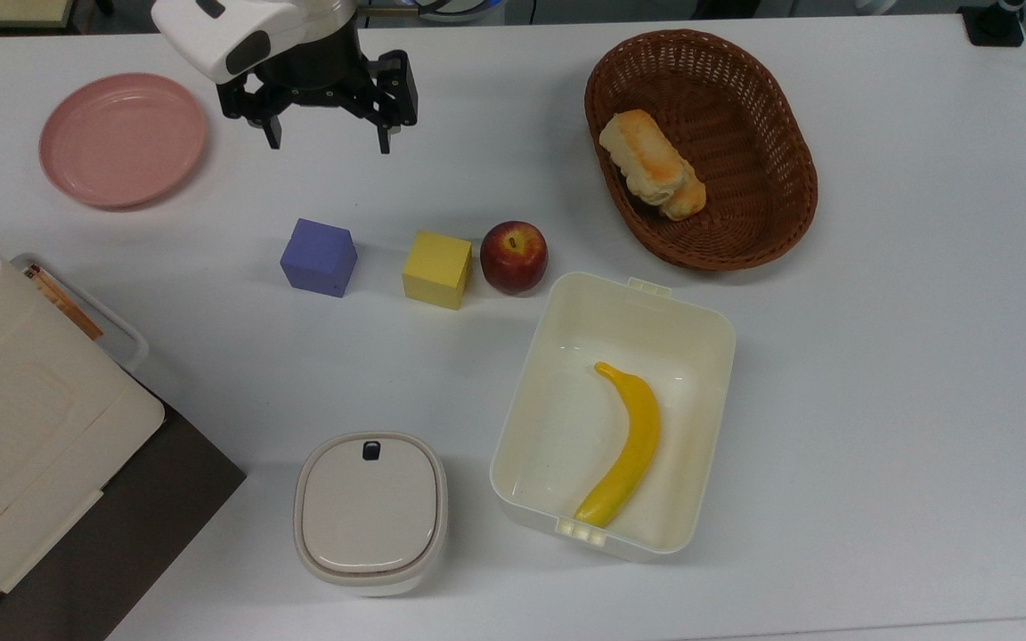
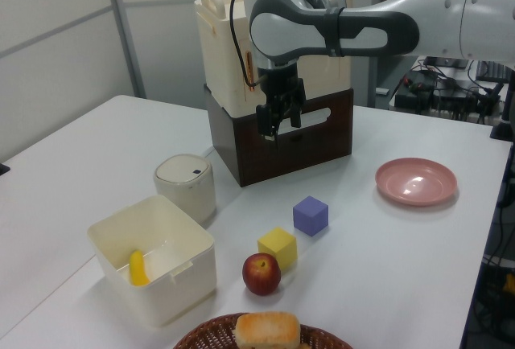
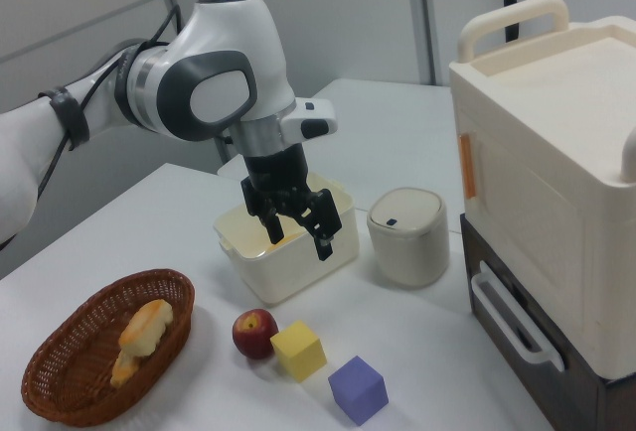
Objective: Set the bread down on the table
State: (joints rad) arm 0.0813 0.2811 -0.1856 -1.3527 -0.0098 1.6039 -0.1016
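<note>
Overhead, the black two-finger gripper [image 1: 329,141] hangs open, empty; the pale-cream oblong bread [image 1: 644,158] lies in the woven brown wicker basket [image 1: 771,107] at nine o'clock.

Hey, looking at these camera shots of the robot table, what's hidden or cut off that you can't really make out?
- Second, darker-crusted roll: in the top view the pale cream bread roll lies over most of it.
- Brown wicker basket: the left view's bottom edge cuts it off.
- Yellow banana: in the left view the cream plastic box's wall hides its lower part.
- Lidded round cream container: its contents are hidden under the lid.
</note>
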